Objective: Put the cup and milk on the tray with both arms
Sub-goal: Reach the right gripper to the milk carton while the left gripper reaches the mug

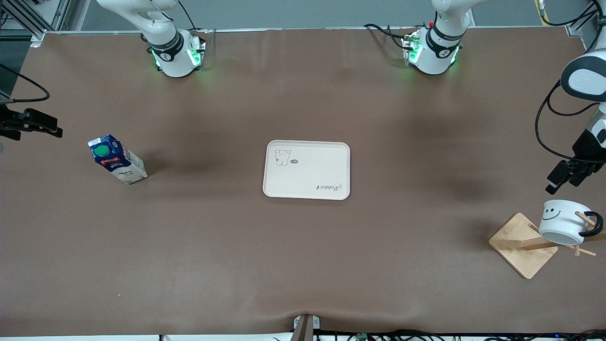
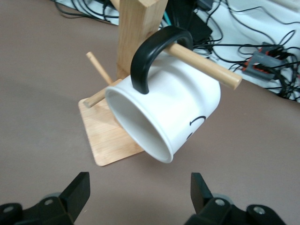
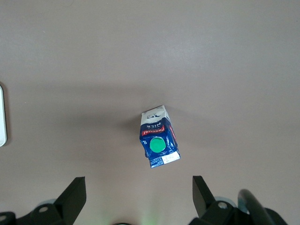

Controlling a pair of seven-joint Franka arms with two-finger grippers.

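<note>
Smiley mug [image 1: 564,221] hung by its handle on wooden rack [image 1: 522,244], lower right; left gripper [image 1: 568,174] above, fingers apart. Milk carton [image 1: 116,159] upright at mid-left; right gripper [image 1: 33,124] spread wide. Tray [image 1: 307,169] centre, bare.

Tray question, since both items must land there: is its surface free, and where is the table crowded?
The tray is bare apart from its print. Open table lies between it and the milk, and between it and the wooden rack. It is crowded at the rack, where the cup hangs under the left end effector.
</note>
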